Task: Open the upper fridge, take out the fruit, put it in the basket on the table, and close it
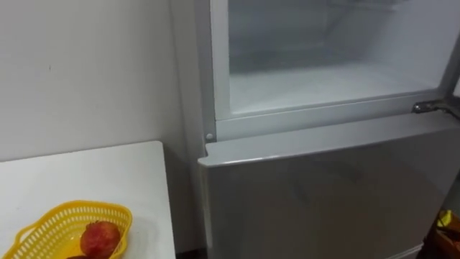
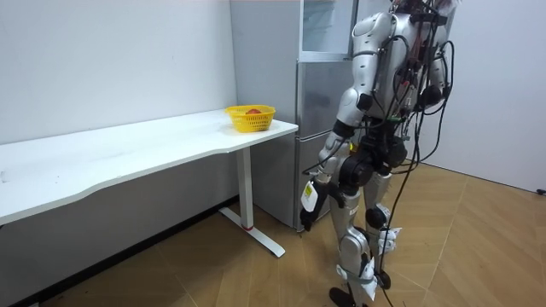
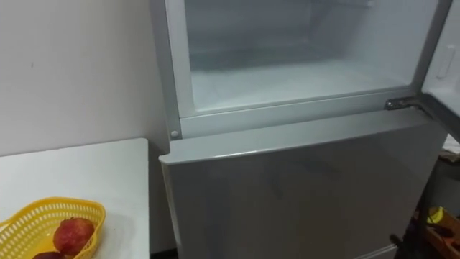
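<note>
Yellow basket [image 1: 43,224] with perhaps an apple [image 1: 99,237] sits near open fridge [image 1: 323,187]; left hand [image 2: 312,193] empty.

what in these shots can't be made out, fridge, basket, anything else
Upper fridge: the eye views' top edge cuts it off above the shelf, so anything higher is unseen.
Basket: the bottom edge crops it; beside the red fruit a dark thing is too cropped to name.
Left hand: room view, small, but it is open and holds nothing.
</note>
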